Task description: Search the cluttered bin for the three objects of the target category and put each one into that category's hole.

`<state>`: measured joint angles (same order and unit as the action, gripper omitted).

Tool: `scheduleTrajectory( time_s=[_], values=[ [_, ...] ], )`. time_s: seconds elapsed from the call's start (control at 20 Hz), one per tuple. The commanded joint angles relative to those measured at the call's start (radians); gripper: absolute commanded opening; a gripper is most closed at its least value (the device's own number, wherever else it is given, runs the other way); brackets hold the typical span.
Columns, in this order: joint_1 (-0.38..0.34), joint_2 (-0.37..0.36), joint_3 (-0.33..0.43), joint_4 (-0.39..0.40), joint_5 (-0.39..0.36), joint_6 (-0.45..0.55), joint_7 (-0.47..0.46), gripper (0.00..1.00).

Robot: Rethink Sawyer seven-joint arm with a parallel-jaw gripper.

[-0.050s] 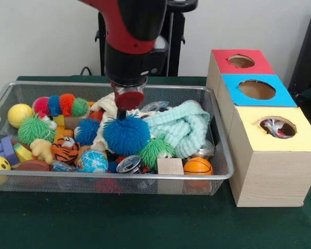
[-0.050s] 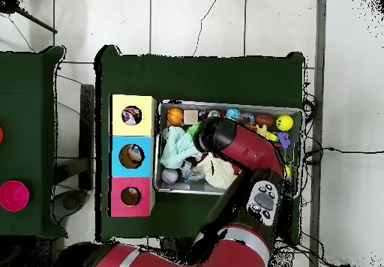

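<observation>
The wooden block (image 1: 170,166) sits at the bin's (image 1: 145,179) front rim, lower centre. My pincer (image 1: 121,115) presses into the blue fuzzy ball (image 1: 126,135) mid-frame; I cannot tell its state.

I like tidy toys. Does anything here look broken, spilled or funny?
Nothing looks broken or spilled. The wire basket is a messy heap, but every toy sits inside it. The gripper is pressing into a big blue fuzzy ball.

We see a wire-mesh metal bin (image 1: 20,93) and a matt wooden box (image 1: 269,176). The mint cloth (image 1: 184,127) looks knitted; the blue ball (image 1: 126,135) looks spiky.
</observation>
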<state>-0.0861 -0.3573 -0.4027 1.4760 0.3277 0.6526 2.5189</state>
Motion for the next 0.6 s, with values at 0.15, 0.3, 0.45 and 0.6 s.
scheduleTrajectory(
  time_s=[0.15,0.3,0.45,0.6],
  values=[
    [-0.048,0.036,0.185,-0.047,-0.118,-0.028,-0.138,0.0],
    [-0.065,0.028,0.212,-0.039,-0.136,-0.016,-0.13,1.0],
    [-0.073,0.024,0.224,-0.039,-0.151,-0.009,-0.126,1.0],
    [-0.077,0.019,0.233,-0.034,-0.171,-0.023,-0.111,1.0]
  ],
)
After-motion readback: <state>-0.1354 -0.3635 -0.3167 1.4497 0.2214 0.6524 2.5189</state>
